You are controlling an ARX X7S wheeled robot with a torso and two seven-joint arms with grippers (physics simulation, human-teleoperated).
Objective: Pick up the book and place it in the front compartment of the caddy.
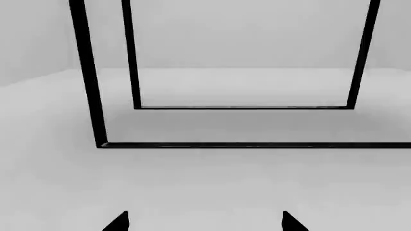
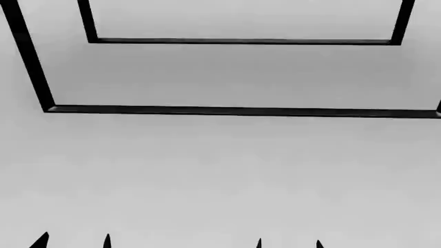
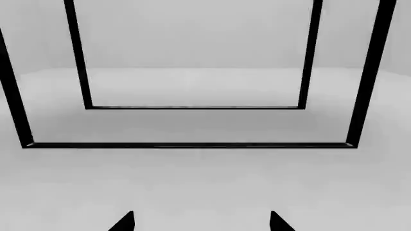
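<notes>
Ahead on the pale grey floor (image 2: 220,175), two black frames (image 2: 227,110), likely table legs and bars, one behind the other. Left gripper (image 1: 204,222) fingertips spread, nothing between; right gripper (image 3: 200,221) likewise spread and bare. Book and caddy out of view.

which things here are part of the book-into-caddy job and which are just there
Job things in view:
- left hand, fingertips only, apart, empty
- right hand, fingertips only, apart, empty
- book and caddy: not in any view

Just there:
- black frame
- plain grey floor
</notes>
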